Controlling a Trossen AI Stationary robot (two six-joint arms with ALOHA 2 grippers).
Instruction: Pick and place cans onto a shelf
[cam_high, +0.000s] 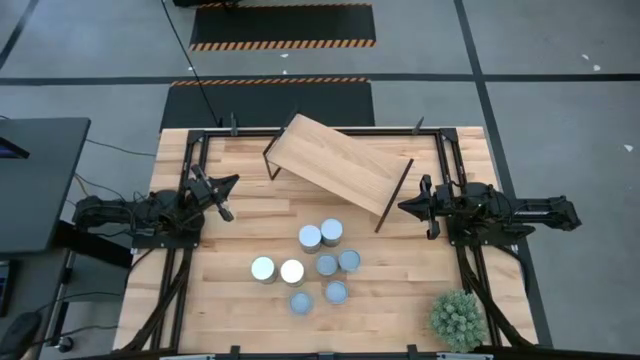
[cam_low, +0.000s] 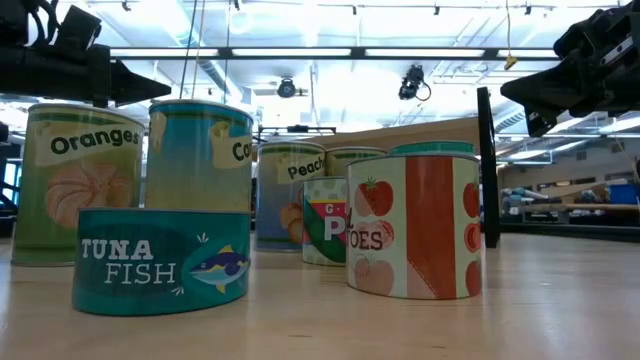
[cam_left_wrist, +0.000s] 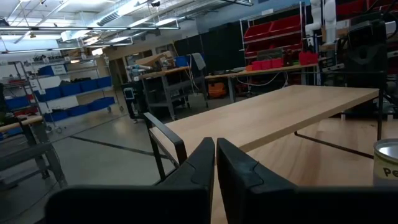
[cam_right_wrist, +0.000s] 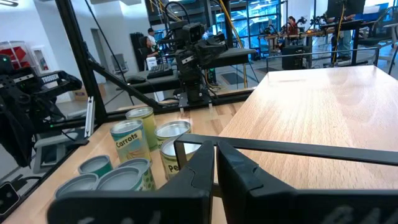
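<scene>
Left claw (cam_high: 228, 184): closed, empty, held above the desk (cam_high: 400, 300) at its left side, pointing toward the shelf. Right claw (cam_high: 405, 207): closed, empty, at the desk's right side, just off the shelf's near right leg. Shelf (cam_high: 335, 160): light wooden board on thin dark legs, set askew at the back centre of the desk; its top bears nothing in any view. Cans (cam_high: 310, 237): eight counted from above, all standing on the desk in a loose cluster in front of the shelf, between the two arms (labels legible at table height include the tuna fish tin (cam_low: 162, 257), an oranges can (cam_low: 83, 182) and a tomatoes can (cam_low: 415, 225)). Potted plant (cam_high: 458, 318): near right corner, apart from the cluster. Progress, as judged: none placed, none grasped; all eight cans remain to be picked and shelved.
</scene>
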